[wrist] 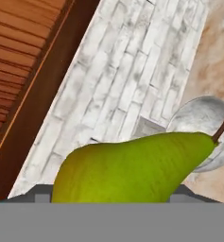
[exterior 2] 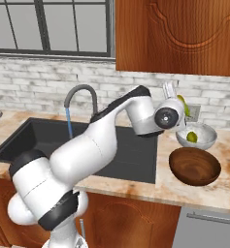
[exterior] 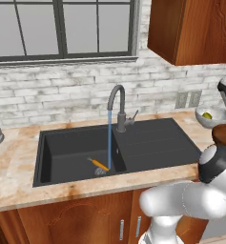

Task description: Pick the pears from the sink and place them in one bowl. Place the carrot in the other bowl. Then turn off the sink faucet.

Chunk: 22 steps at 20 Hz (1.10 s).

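Overhead, gripper (exterior 2: 177, 99) grasps pear (wrist: 132, 165) above grey bowl (exterior 2: 206, 138), long axis across fingers. Carrot (exterior: 99, 165) lies in sink (exterior: 148, 143), green top far-left.

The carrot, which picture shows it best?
The left base view: the carrot lies in plain sight on the sink floor, by the drain under the running water. In the right base view the arm covers that spot, and the hand view faces the wall.

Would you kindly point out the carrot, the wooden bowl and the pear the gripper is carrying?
carrot (exterior: 99, 165): left base view, middle of its orange body.
wooden bowl (exterior 2: 194, 167): right base view, its dark inner floor.
pear in the gripper (wrist: 132, 165): hand view, its green flank.
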{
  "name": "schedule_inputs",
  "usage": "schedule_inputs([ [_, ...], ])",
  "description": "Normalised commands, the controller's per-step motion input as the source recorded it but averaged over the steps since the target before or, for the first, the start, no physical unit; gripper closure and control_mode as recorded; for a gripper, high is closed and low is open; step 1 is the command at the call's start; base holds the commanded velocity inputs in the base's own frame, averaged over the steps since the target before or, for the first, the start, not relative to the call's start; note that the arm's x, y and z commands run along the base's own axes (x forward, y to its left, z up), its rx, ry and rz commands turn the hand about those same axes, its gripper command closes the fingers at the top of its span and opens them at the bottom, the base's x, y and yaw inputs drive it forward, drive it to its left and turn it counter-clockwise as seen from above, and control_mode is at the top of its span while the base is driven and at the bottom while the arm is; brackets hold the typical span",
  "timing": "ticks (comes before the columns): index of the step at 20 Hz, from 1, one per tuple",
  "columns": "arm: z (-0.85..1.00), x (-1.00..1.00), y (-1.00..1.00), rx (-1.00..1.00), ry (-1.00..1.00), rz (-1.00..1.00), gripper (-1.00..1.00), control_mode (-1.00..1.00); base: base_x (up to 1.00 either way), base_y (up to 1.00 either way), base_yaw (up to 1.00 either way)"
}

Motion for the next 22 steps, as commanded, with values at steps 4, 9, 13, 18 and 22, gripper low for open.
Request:
schedule_inputs([
  [4,-0.5,0.83,-0.25,-0.03,0.2,0.0,1.0,-1.0,0.0,0.0,0.0],
  [9,-0.62,0.24,-0.55,-0.02,0.19,0.0,1.0,-1.0,0.0,0.0,0.0],
  [13,-0.26,0.18,-0.47,0.01,0.08,0.0,1.0,-1.0,0.0,0.0,0.0],
  [18,-0.51,-0.03,-0.06,-0.01,0.17,0.0,1.0,-1.0,0.0,0.0,0.0],
  [22,-0.57,0.01,-0.06,-0.02,0.18,0.0,1.0,-1.0,0.0,0.0,0.0],
])
